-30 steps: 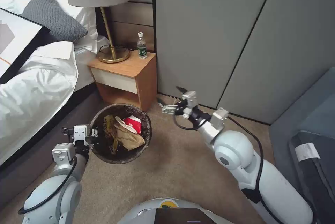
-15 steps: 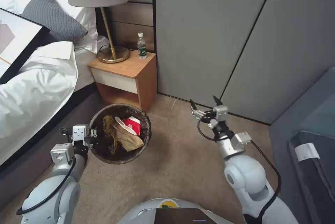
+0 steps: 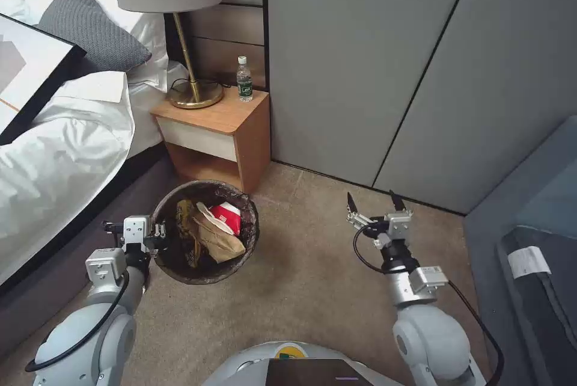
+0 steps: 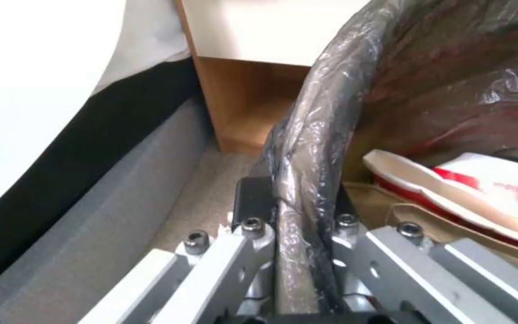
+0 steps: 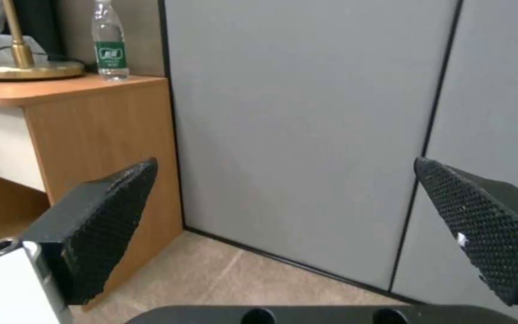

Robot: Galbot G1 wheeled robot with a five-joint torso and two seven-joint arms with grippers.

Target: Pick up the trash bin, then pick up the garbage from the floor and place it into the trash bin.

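The trash bin (image 3: 205,231) is held up off the carpet in front of the nightstand (image 3: 215,130), its bag-lined rim clamped by the left end effector (image 3: 157,237) on the side toward the bed (image 3: 60,151). A red-and-white cup (image 3: 227,216) and brown paper (image 3: 219,239) are held inside the bin. The right end effector (image 3: 372,202) is raised, fingers spread and empty, to the right of the nightstand, near the wall panels (image 3: 372,67).

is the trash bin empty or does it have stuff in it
Not empty. The trash bin holds a red-and-white paper cup, a brown paper scrap and a yellow wrapper; the left gripper clamps its rim.
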